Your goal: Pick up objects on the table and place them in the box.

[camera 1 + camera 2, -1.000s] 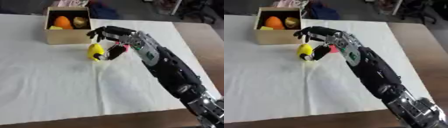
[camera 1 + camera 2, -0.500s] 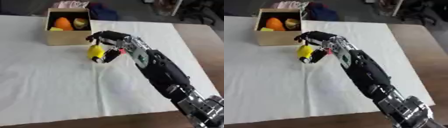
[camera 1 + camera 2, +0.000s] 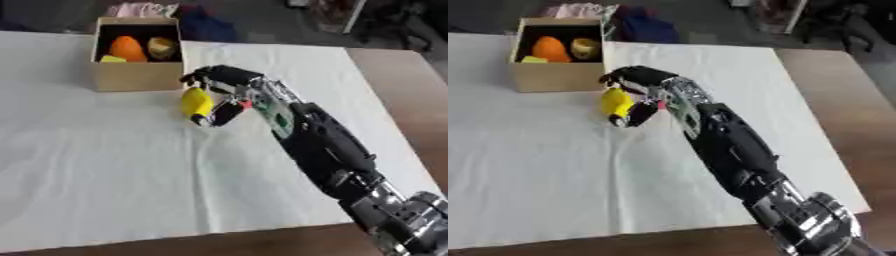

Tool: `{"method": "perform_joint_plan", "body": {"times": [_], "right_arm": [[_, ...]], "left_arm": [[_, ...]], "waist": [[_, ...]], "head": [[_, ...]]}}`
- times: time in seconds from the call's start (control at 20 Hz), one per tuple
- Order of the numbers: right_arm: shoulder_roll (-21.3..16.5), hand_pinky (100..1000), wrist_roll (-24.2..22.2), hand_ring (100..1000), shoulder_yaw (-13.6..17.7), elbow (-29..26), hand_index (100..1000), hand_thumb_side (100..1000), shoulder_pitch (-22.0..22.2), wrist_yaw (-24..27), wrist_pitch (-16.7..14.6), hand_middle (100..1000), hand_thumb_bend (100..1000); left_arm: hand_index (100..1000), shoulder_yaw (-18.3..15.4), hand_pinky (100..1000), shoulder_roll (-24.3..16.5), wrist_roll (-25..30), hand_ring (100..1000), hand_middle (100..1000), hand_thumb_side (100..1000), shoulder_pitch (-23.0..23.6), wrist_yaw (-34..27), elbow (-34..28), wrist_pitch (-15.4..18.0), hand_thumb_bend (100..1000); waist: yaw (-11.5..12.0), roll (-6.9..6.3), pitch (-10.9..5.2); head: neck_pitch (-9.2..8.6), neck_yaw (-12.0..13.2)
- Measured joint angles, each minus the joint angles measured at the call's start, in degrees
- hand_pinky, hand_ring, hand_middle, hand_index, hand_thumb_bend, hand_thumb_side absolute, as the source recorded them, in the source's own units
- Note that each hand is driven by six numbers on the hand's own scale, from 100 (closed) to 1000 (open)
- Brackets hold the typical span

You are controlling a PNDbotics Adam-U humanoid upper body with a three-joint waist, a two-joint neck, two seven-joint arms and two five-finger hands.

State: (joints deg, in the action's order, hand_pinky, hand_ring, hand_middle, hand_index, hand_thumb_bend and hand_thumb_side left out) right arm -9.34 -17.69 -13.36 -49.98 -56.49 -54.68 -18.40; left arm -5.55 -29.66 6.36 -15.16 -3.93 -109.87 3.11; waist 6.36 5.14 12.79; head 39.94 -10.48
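Observation:
A yellow oblong object (image 3: 195, 103) with a dark tip is held in my right hand (image 3: 224, 87), whose fingers curl over its top and thumb comes up from below. It rests on the white cloth, in front of the right corner of the cardboard box (image 3: 137, 75). Inside the box lie an orange fruit (image 3: 127, 48), a brownish round item (image 3: 161, 46) and a small yellow-green piece (image 3: 112, 59). My right arm stretches in from the lower right. The left hand shows in neither view.
A white cloth (image 3: 131, 170) covers most of the table, with bare brown wood (image 3: 402, 100) along the right side. Pink and dark fabric (image 3: 166, 11) lies behind the box, and chair legs stand at the far right.
My right hand has closed round the yellow object.

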Motion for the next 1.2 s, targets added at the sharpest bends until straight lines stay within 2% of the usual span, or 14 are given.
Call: {"method": "perform_joint_plan", "body": {"times": [0.15,0.25,0.3,0.4,0.45,0.5,0.55,0.6,0.7,0.8,0.85,0.9,0.95,1.2], "right_arm": [[0.00,751,1.49,704,0.61,0.68,890,171,0.01,-1.39,0.43,774,230],[0.00,728,3.08,652,0.96,1.03,823,100,0.02,-2.21,0.69,708,215],[0.00,707,4.09,606,1.02,1.20,751,100,0.02,-2.72,0.80,632,191],[0.00,677,6.46,535,1.28,1.25,641,100,0.03,-3.74,0.96,531,207],[-0.01,671,7.87,523,1.34,1.25,622,100,0.03,-4.30,1.02,515,207],[-0.01,649,9.34,481,1.35,1.25,546,100,0.03,-4.84,1.07,452,196],[-0.01,643,10.89,472,1.35,1.25,529,100,0.03,-5.30,1.11,437,193],[-0.01,618,12.36,429,1.35,1.25,465,100,0.04,-5.74,1.12,376,179],[-0.01,601,15.35,403,1.41,1.24,417,100,0.04,-6.52,1.19,332,165],[-0.02,589,18.37,384,1.68,1.22,385,100,0.04,-6.83,1.29,301,151],[-0.04,587,19.84,380,1.73,1.18,380,100,0.04,-6.84,1.34,298,100],[-0.07,585,21.17,376,1.76,1.13,376,100,0.04,-6.78,1.35,292,134],[-0.17,585,22.22,375,1.75,0.90,374,100,0.04,-6.65,1.28,290,130],[-1.44,581,23.52,369,1.07,-2.68,368,100,-0.24,-3.02,1.01,283,100]], "left_arm": [[775,-0.02,758,0.30,0.09,581,637,550,0.03,0.22,0.00,-0.09,100],[775,-0.03,757,0.48,0.11,580,637,550,0.08,0.34,0.00,-0.11,100],[774,-0.05,757,0.49,0.12,580,637,550,0.09,0.38,0.00,-0.11,100],[774,-0.15,757,0.50,0.12,580,637,550,0.11,0.41,0.00,-0.12,100],[774,-0.17,757,0.50,0.11,580,637,551,0.13,0.41,0.00,-0.12,100],[774,-0.18,757,0.51,0.11,580,637,551,0.17,0.41,0.00,-0.12,100],[774,-0.21,757,0.53,0.11,580,637,551,0.21,0.41,0.00,-0.12,100],[774,-0.29,760,0.60,0.11,580,637,552,0.27,0.41,0.01,-0.13,100],[774,-0.32,764,0.93,0.11,580,636,552,0.38,0.41,0.01,-0.14,100],[774,-0.32,764,0.98,0.10,580,636,553,0.45,0.41,0.02,-0.17,100],[774,-0.33,765,0.99,0.08,580,636,553,0.45,0.41,0.02,-0.19,100],[774,-0.34,766,1.00,0.05,579,635,553,0.45,0.41,0.02,-0.22,100],[774,-0.35,766,1.03,0.03,579,635,554,0.46,0.41,0.02,-0.25,100],[773,-0.47,768,1.48,-0.08,579,634,555,0.53,0.41,0.03,-0.37,100]], "waist": [[-0.01,0.00,0.00],[-0.01,0.00,0.00],[-0.01,0.00,0.00],[-0.01,0.00,0.00],[-0.01,0.00,0.00],[-0.01,0.00,0.00],[-0.01,0.00,0.00],[-0.01,0.00,0.00],[0.01,0.00,0.00],[0.03,0.00,0.00],[0.04,0.00,0.00],[0.07,0.00,0.00],[0.09,0.00,0.00],[0.24,0.02,0.00]], "head": [[-0.01,0.02],[-0.01,0.04],[-0.01,0.04],[-0.01,0.04],[-0.01,0.05],[-0.01,0.05],[-0.01,0.05],[-0.01,0.05],[-0.01,0.05],[-0.01,0.05],[-0.01,0.05],[-0.01,0.05],[-0.01,0.05],[-0.01,0.05]]}}
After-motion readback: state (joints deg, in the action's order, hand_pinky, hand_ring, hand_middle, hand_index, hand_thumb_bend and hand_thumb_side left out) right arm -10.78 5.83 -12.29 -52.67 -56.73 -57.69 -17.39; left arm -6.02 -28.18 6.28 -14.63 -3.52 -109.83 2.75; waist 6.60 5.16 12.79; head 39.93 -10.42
